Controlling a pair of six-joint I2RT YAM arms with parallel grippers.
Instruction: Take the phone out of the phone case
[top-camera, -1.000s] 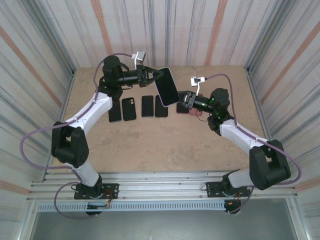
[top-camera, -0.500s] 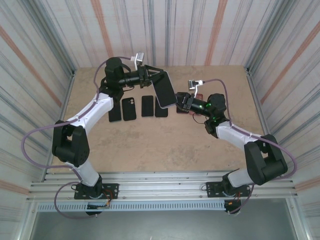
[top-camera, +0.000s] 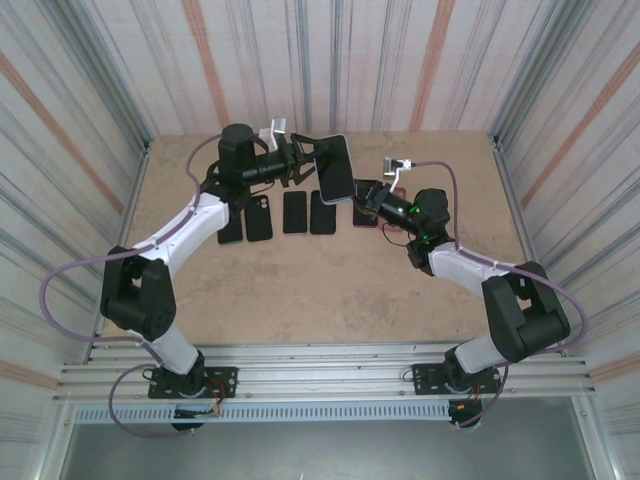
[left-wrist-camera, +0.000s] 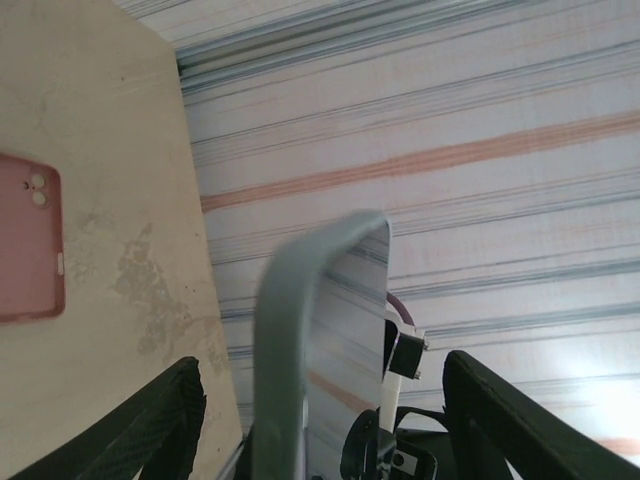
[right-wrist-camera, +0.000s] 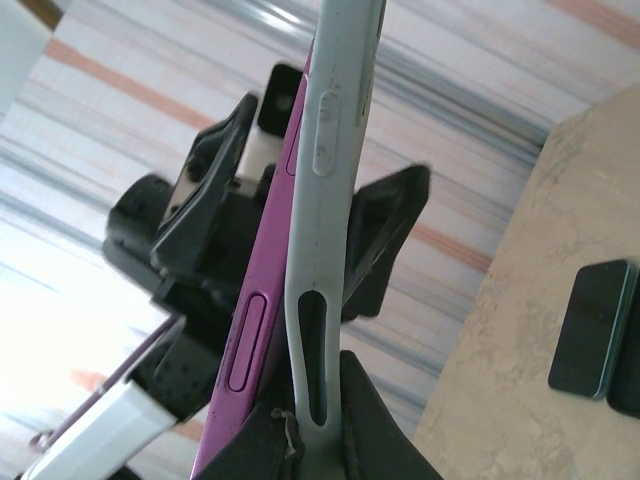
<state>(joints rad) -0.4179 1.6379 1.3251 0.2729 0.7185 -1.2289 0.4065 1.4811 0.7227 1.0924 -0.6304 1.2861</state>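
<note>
A purple phone (right-wrist-camera: 250, 330) sits partly out of its grey phone case (right-wrist-camera: 330, 200), its long side standing clear of the case's rim. They are held in the air above the back of the table (top-camera: 335, 168). My right gripper (right-wrist-camera: 320, 440) is shut on the case's lower edge. My left gripper (left-wrist-camera: 330, 420) is open. Its black fingers (left-wrist-camera: 160, 420) stand wide on either side of the case (left-wrist-camera: 290, 350) without touching it. From above, the left gripper (top-camera: 300, 165) is just left of the phone and the right gripper (top-camera: 365, 200) is below and right of it.
Several dark phones (top-camera: 295, 212) lie in a row on the table under the arms. A pink case (left-wrist-camera: 30, 240) lies flat near them. Corrugated walls (top-camera: 420, 60) close in the table at the back and on both sides.
My left gripper has opened and let go of the phone. The right gripper has kept hold of phone and case in about the same place.
</note>
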